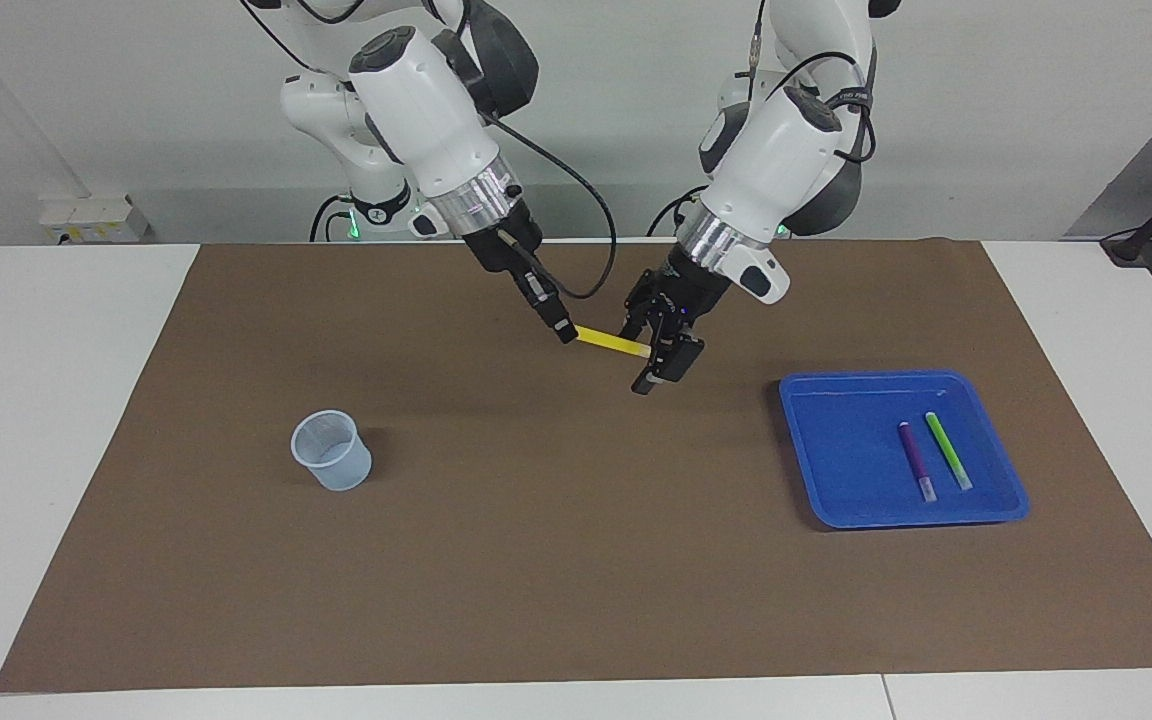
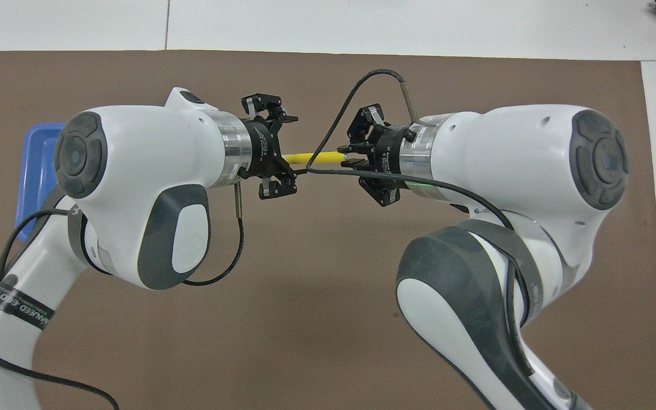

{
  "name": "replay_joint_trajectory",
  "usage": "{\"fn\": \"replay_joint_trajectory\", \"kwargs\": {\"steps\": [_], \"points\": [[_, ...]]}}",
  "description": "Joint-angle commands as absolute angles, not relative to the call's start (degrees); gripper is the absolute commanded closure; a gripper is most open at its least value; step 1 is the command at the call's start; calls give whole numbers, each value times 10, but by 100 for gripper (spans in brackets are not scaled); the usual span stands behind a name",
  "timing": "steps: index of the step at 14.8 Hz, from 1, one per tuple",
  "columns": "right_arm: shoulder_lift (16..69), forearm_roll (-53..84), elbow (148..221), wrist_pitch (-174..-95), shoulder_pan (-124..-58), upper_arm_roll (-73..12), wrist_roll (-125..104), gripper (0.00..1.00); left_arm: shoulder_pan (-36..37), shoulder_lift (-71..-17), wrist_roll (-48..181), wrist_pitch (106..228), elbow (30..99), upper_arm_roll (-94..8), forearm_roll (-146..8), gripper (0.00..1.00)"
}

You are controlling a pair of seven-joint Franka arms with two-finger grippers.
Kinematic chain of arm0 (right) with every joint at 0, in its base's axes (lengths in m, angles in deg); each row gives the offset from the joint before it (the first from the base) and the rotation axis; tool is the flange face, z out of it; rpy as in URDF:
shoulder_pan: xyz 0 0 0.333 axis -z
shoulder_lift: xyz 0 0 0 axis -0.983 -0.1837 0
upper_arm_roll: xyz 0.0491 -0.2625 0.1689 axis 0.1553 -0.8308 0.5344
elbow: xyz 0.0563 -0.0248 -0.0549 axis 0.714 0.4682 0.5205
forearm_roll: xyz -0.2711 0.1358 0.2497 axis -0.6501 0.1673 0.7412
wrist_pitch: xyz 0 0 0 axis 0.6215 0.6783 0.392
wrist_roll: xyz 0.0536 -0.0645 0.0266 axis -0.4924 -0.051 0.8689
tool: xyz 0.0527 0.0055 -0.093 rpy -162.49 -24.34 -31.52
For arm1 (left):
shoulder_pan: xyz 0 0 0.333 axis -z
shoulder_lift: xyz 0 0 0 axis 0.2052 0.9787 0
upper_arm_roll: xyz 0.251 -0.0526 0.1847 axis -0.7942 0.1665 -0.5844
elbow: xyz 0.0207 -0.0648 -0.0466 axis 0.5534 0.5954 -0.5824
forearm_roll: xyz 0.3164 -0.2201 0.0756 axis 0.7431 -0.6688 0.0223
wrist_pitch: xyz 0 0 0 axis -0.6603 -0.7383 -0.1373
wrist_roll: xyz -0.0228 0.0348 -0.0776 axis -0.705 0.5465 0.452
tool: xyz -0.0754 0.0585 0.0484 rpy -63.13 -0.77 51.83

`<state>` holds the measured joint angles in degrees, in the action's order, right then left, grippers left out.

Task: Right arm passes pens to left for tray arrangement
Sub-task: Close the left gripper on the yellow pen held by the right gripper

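My right gripper (image 1: 564,333) is shut on one end of the yellow pen (image 1: 608,341) and holds it level above the brown mat near the middle of the table. The pen's other end lies between the spread fingers of my left gripper (image 1: 651,350), which is open around it. In the overhead view the yellow pen (image 2: 311,158) bridges the right gripper (image 2: 346,158) and the left gripper (image 2: 292,152). The purple pen (image 1: 916,460) and the green pen (image 1: 948,450) lie side by side in the blue tray (image 1: 836,480) toward the left arm's end.
A small translucent cup (image 1: 331,450) stands upright on the brown mat (image 1: 556,560) toward the right arm's end. In the overhead view the left arm covers most of the tray (image 2: 35,154). The right arm's black cable (image 2: 356,91) loops over the pen.
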<state>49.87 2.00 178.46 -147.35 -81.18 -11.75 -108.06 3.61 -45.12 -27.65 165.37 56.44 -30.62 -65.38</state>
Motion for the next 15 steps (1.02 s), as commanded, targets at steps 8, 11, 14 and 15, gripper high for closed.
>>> {"fn": "replay_joint_trajectory", "kwargs": {"steps": [8, 11, 14, 15], "points": [[502, 25, 1790, -1471, -808, -117, -1060, 100, 20, -476, -239, 1582, 571, -316, -637, 21], [502, 25, 1790, -1470, -806, -117, -1056, 100, 21, -478, -243, 1583, 571, -315, -637, 27], [502, 25, 1790, -1470, -806, -117, -1053, 100, 23, -478, -243, 1583, 572, -315, -637, 36], [503, 25, 1790, -1470, -806, -117, -1053, 100, 23, -479, -242, 1582, 571, -315, -637, 41]]}}
